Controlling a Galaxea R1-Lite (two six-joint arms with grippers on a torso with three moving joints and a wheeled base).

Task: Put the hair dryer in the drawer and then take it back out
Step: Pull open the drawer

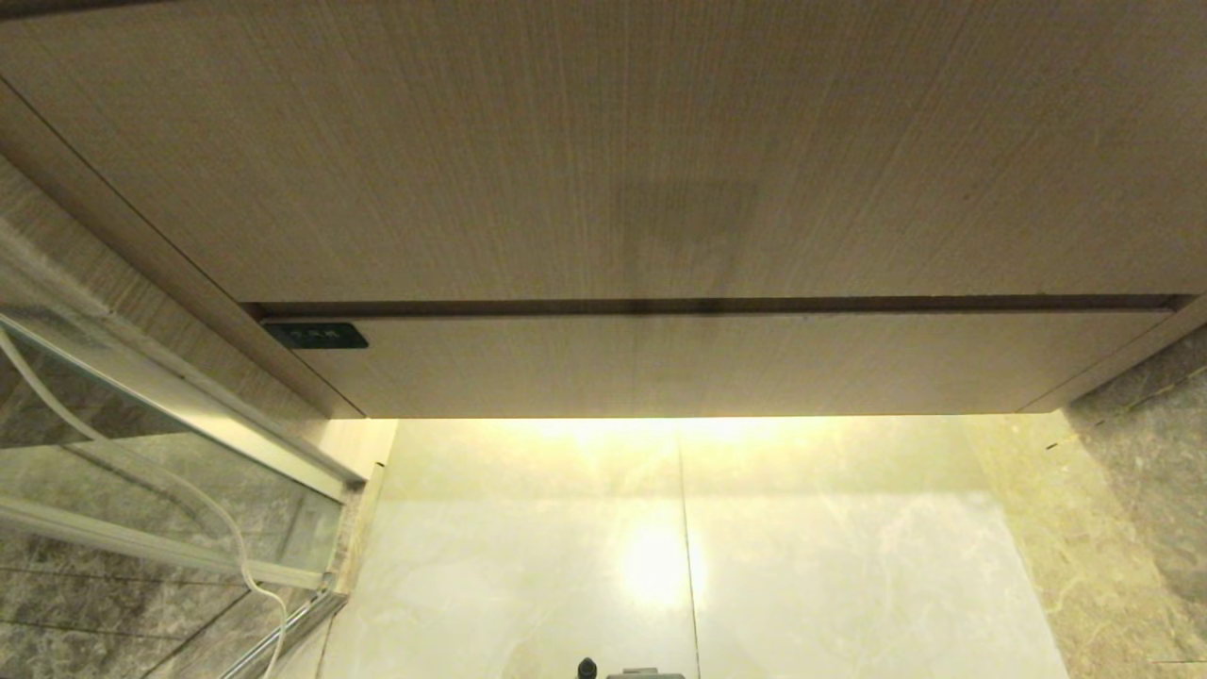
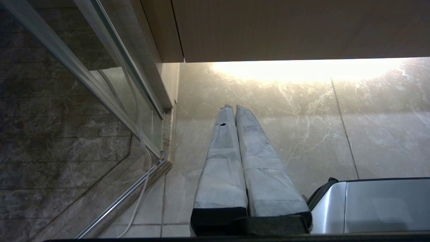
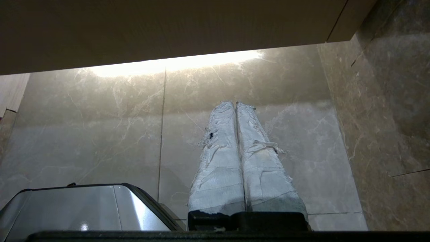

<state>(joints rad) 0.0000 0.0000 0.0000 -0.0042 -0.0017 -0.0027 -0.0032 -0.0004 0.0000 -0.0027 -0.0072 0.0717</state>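
The drawer [image 1: 717, 363] is the low wood-grain front under the taller panel [image 1: 603, 151], and it stands closed with a dark gap along its top. The hair dryer is out of view. My left gripper [image 2: 234, 107] hangs over the pale marble floor [image 2: 302, 127], its taped fingers [image 2: 221, 161] pressed together with nothing between them. My right gripper [image 3: 235, 103] is likewise shut and empty above the floor, below the cabinet's lit lower edge. Neither arm shows in the head view.
A glass shower screen [image 1: 141, 453] with a metal frame stands on the left, and a white cord [image 1: 189, 500] hangs in front of it. A small black plate [image 1: 316, 335] sits at the drawer's left end. Dark marble wall [image 1: 1150, 453] closes the right. My silver base [image 2: 369, 205] lies between the arms.
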